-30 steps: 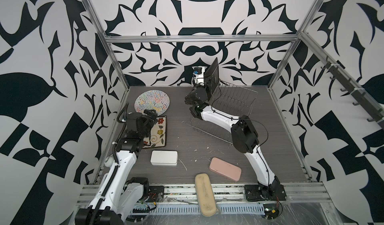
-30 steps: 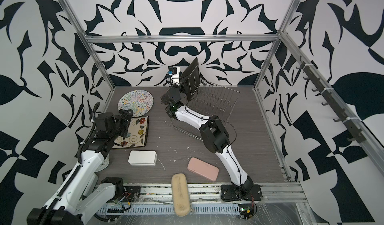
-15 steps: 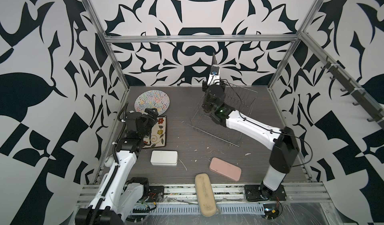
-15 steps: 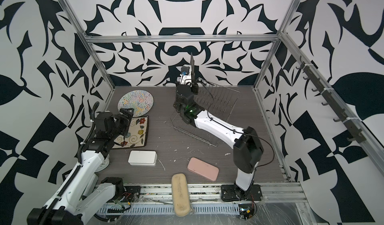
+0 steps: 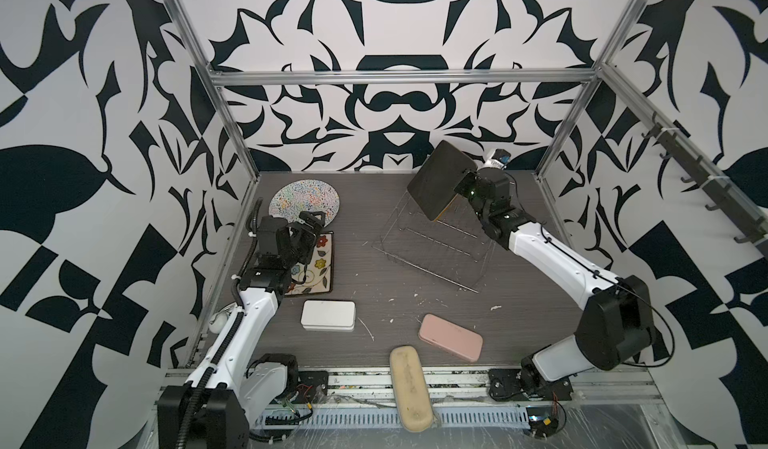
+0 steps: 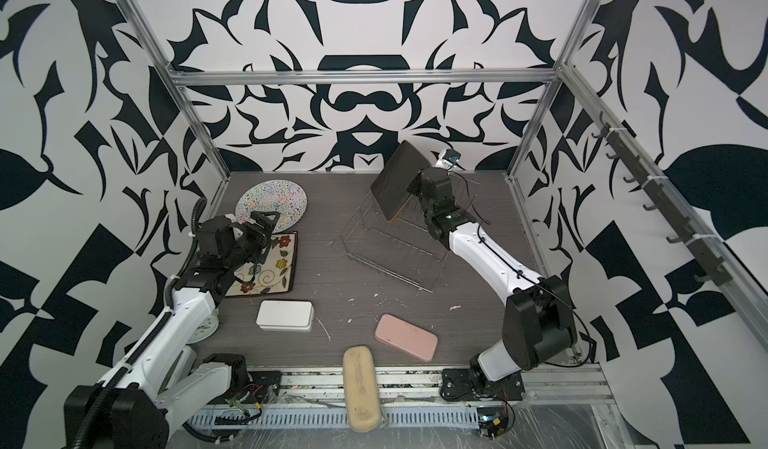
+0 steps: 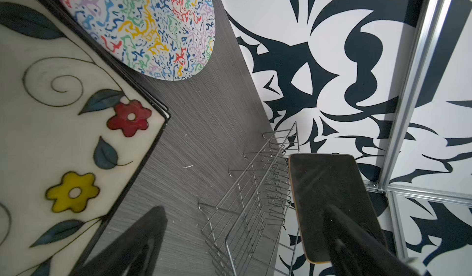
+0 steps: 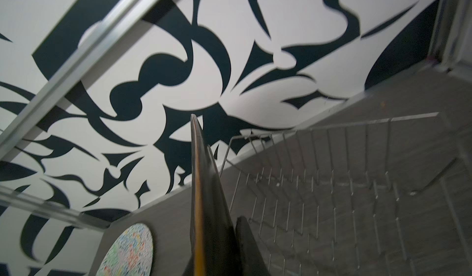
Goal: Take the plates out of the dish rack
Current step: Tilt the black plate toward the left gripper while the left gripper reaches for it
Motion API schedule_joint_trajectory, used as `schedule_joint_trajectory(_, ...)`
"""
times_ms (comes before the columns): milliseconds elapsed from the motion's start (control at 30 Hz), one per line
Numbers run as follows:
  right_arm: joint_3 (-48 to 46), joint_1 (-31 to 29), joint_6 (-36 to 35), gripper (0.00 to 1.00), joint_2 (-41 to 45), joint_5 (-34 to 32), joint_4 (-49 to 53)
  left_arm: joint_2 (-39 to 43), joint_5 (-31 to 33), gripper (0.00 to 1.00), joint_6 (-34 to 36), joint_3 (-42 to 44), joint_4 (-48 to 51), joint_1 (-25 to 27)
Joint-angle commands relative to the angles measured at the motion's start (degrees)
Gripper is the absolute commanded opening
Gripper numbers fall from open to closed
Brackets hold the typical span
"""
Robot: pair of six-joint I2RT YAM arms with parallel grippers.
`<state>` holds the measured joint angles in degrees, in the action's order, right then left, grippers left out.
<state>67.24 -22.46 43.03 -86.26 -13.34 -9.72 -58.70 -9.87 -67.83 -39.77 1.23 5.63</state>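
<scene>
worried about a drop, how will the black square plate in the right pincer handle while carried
Probably stiff: the black square plate looks flat though the right pincer grips one edge only. May swing or slip: it hangs tilted, mostly beyond the grip.

My left arm (image 5: 253, 318) hides half the flowered plate (image 5: 323, 265); the round plate (image 8: 130, 251) runs off the right wrist view's edge, blurred.

Both arms pair white shells with black joint blocks. The left arm (image 5: 245, 330), lower left of the frame, carries a ribbed black hose (image 5: 195, 388) and white cable ties (image 5: 236, 277); the right arm (image 5: 552, 260) has thin black cables (image 5: 547, 241), a green wrist light (image 5: 472, 193), and black jaws.
</scene>
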Motion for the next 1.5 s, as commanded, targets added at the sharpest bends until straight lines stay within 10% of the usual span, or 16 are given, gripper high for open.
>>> schedule_joint_trajectory(0,-0.02,0.17,13.25,0.0,4.91,13.9,-19.07,-0.16,-2.33,0.99,-1.12,-1.8,-4.32,0.0)
schedule_joint_trajectory(567,-2.03,-0.02,34.34,0.0,-5.7,28.75,-39.7,-2.07,-4.52,0.99,-2.4,-3.49,-7.12,0.25)
schedule_joint_trajectory(1467,-6.55,-7.07,38.71,0.0,-4.18,22.3,-44.61,-13.52,-8.37,0.93,-2.58,-7.25,-21.33,9.39)
